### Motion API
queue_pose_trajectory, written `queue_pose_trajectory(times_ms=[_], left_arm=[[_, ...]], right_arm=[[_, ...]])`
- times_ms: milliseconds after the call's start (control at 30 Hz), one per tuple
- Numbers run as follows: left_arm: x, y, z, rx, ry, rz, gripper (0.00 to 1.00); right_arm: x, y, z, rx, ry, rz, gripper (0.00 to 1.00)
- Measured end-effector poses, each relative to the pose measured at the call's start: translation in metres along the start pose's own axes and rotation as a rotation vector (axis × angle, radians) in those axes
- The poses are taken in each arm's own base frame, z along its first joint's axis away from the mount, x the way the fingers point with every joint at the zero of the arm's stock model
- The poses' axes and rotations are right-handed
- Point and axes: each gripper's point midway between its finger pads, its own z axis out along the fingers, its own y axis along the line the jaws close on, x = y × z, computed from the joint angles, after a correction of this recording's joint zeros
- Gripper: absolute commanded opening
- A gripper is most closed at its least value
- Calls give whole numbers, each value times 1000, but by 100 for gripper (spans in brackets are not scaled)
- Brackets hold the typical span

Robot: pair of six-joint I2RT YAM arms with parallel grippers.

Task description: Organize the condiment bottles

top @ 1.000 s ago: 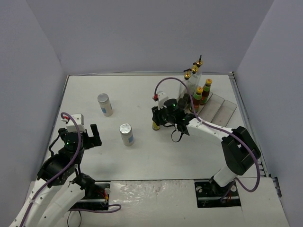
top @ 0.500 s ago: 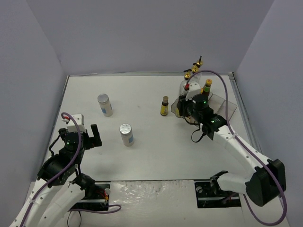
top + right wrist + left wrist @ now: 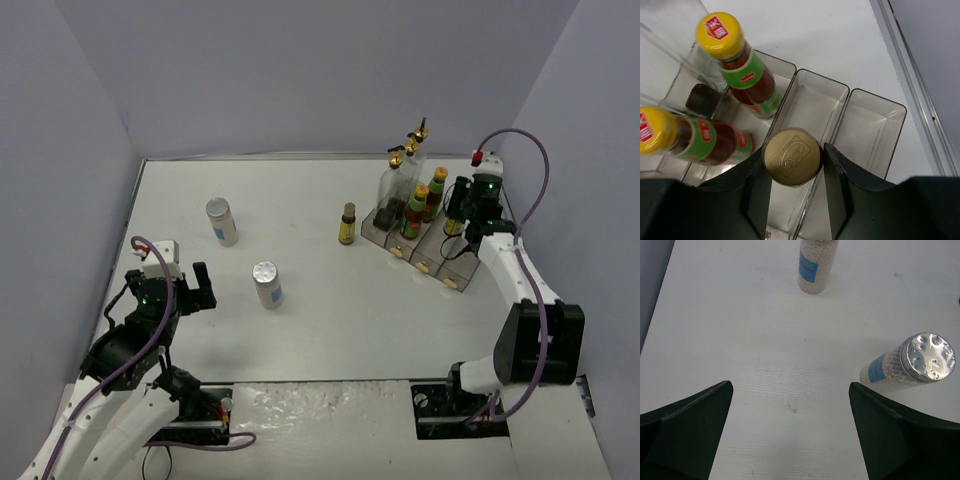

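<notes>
My right gripper [image 3: 460,216] is shut on a small dark bottle by its gold cap [image 3: 792,156] and holds it over the third compartment of the clear rack [image 3: 846,90]. Two red-sauce bottles with yellow caps [image 3: 739,64] [image 3: 686,138] stand in the second compartment; they also show in the top view [image 3: 414,212]. Tall clear glass bottles with gold pourers [image 3: 398,172] stand in the leftmost compartment. Another small dark bottle [image 3: 347,225] stands on the table left of the rack. Two white shakers [image 3: 222,221] [image 3: 267,284] stand at the left. My left gripper [image 3: 790,435] is open over bare table near them.
The rack [image 3: 457,281] sits at the back right, close to the table's right edge rail [image 3: 910,90]. Its rightmost compartment [image 3: 875,131] holds nothing. In the left wrist view the nearer shaker [image 3: 920,362] is right of my fingers and the farther one [image 3: 815,265] is ahead.
My right arm has swung from mid-table to the right with the dark bottle, ending over the rack. The other dark bottle stays on the table. The left arm has not moved.
</notes>
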Motion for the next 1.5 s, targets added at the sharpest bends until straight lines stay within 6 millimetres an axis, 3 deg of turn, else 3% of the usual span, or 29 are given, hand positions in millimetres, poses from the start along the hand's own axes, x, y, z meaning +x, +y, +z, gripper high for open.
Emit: queue_pose_trajectory(times_ms=[233,467,600,667,900,1033,1167,1333,1400,1500], left_arm=[[0,0,0,0,1,0,100],[0,0,0,-1,0,0,100],[0,0,0,-2,0,0,100],[0,0,0,-2,0,0,100],[0,0,0,-2,0,0,100],[0,0,0,-2,0,0,100],[0,1,0,-5,0,-2,100],[0,1,0,-7,-1,-2,100],[0,1,0,-6,-1,-2,100],[0,1,0,-6,-1,-2,100]], right_arm=[[18,-8,48,17,46,13,0],[1,-16,78,20,0,24,0],[6,-21,91,26,4,28,1],[12,-21,96,22,18,25,10],[20,-19,104,3,28,18,66],[15,-19,102,-2,16,10,86],[-1,-18,80,-4,2,14,89],[-59,0,22,-51,-137,7,91],[-81,34,-11,-127,-210,-18,91],[-104,100,-68,-312,-313,-61,91]])
